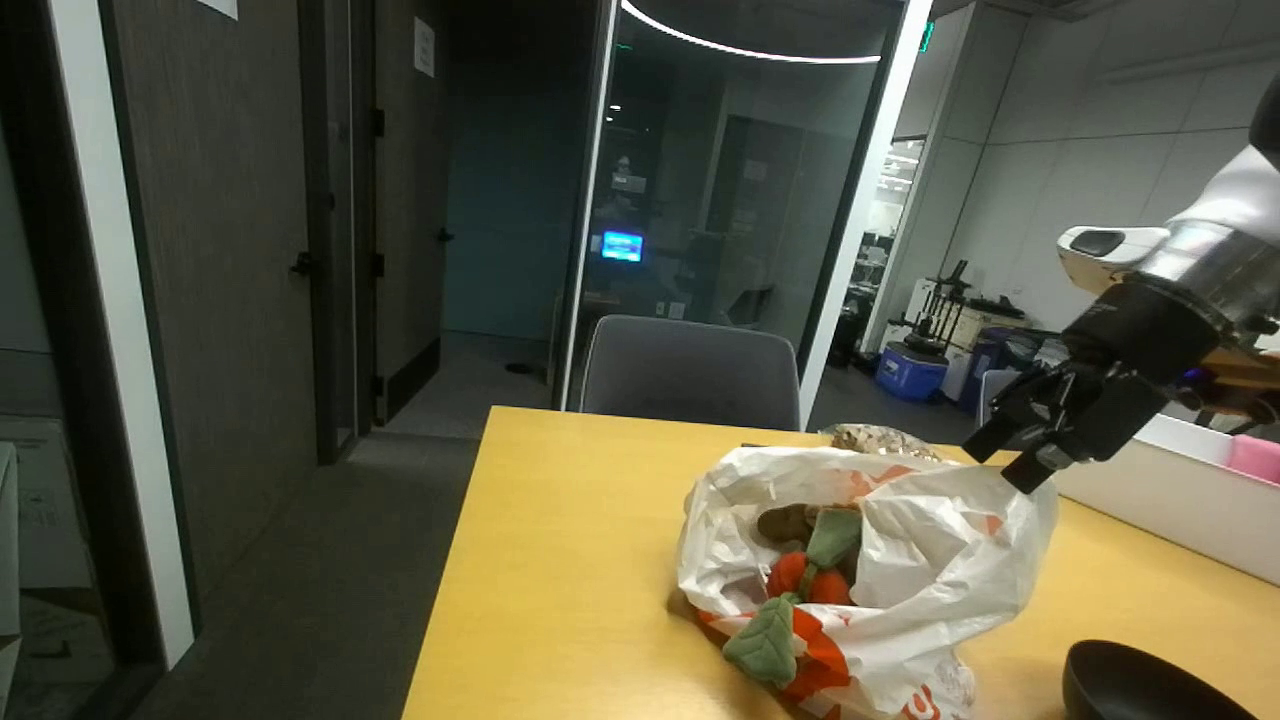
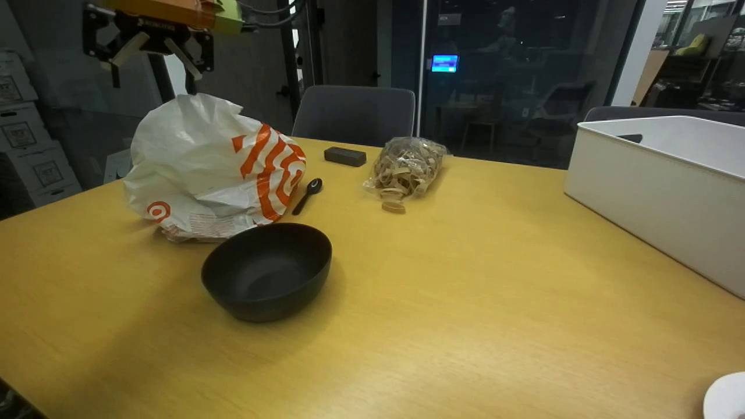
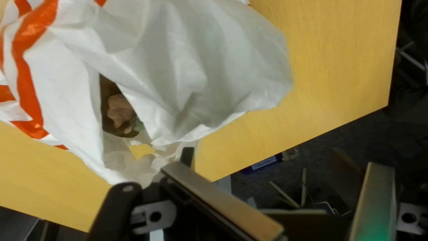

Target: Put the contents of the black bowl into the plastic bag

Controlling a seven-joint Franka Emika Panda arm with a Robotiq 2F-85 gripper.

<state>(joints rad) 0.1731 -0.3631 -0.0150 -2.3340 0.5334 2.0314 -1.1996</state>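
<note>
The pincer (image 2: 152, 81) gapes wide by the top of the plastic bag (image 2: 195, 157); whether touching, I cannot tell. Red things (image 1: 828, 588) show inside the bag. Nearby, the black bowl (image 2: 268, 273) sits upright on the yellow worktop (image 2: 477, 279); beyond, a grey chair (image 1: 690, 370) and glass wall (image 1: 740, 180).

In an exterior view, the table (image 2: 465, 291) is carrying a bowl (image 2: 266, 276), bag (image 2: 212, 169) at its eleven o'clock, spoon (image 2: 307, 196) one, packet (image 2: 408, 165) two.
</note>
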